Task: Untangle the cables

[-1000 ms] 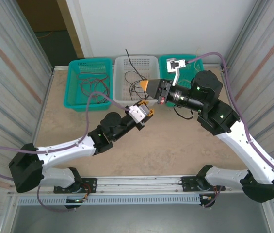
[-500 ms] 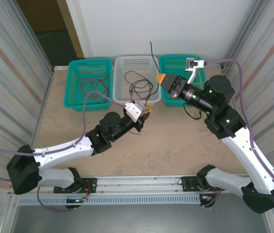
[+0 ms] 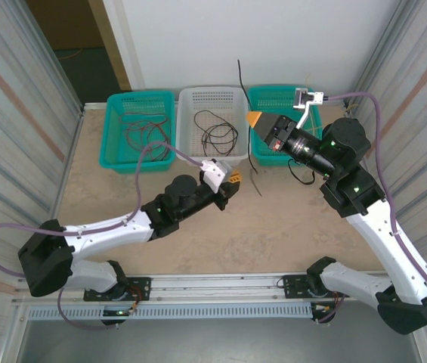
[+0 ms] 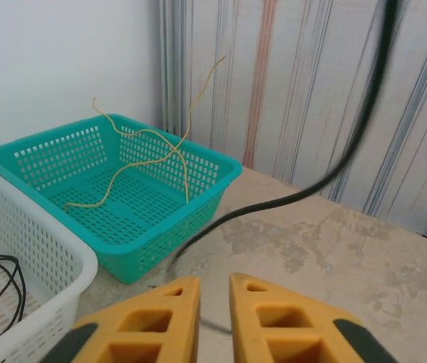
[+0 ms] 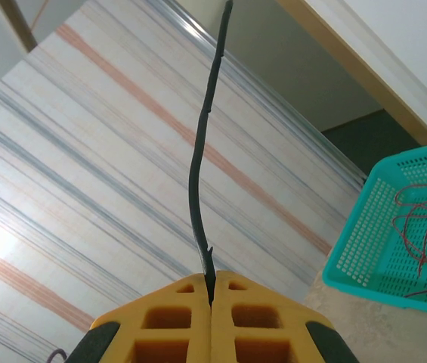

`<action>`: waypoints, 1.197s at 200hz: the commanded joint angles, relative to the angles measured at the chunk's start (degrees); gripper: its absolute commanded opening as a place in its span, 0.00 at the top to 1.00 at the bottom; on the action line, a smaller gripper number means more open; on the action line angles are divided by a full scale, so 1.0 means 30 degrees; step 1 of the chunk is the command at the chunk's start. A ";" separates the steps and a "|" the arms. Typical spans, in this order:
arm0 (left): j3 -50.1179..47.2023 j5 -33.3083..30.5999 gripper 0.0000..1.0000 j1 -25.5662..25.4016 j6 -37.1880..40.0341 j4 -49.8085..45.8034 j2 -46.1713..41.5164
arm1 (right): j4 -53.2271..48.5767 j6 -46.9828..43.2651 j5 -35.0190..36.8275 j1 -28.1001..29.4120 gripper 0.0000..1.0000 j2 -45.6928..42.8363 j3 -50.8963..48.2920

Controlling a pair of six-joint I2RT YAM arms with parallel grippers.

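While the left gripper [image 4: 215, 283] is held well above the beige tabletop [image 3: 289, 227], yellow fingers a narrow slit apart with nothing between them, the right gripper [image 5: 211, 281] has its yellow fingers pinched tight on one thin black cable [image 3: 249, 155], whose long tail hangs free toward the table. Far row suggests sorting is partway: red wires [image 3: 141, 136] in the left teal plastic basket [image 3: 141, 95], a yellow wire [image 4: 187, 174] in the right teal plastic basket [image 4: 183, 144], looped black cables [image 3: 207, 140] in the white mesh basket [image 3: 213, 90]. Probably left: drop the held strand, then check that loop for knots.
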 commanded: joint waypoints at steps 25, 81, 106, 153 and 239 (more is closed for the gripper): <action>0.0464 -0.0507 0.37 -0.0099 0.0161 0.1089 -0.0484 | 0.0582 0.0309 -0.0463 -0.0071 1.00 -0.0231 -0.0061; 0.0874 0.1484 0.24 -0.0171 0.0468 0.1274 -0.0328 | 0.0970 0.0624 -0.0750 -0.0071 0.99 -0.0138 -0.0009; 0.1187 0.1758 0.31 -0.0245 0.0372 0.1312 -0.0015 | 0.1157 0.0805 -0.0895 -0.0071 0.99 -0.0049 0.0022; 0.1965 0.1456 0.83 -0.0256 0.0315 0.0683 0.0528 | 0.1212 0.0749 -0.0737 -0.0114 0.99 -0.0193 0.0078; 0.2547 -0.2808 1.00 0.1016 -0.3298 -0.1839 0.0371 | 0.2460 0.0501 -0.1047 -0.0100 0.99 -0.1037 -0.0904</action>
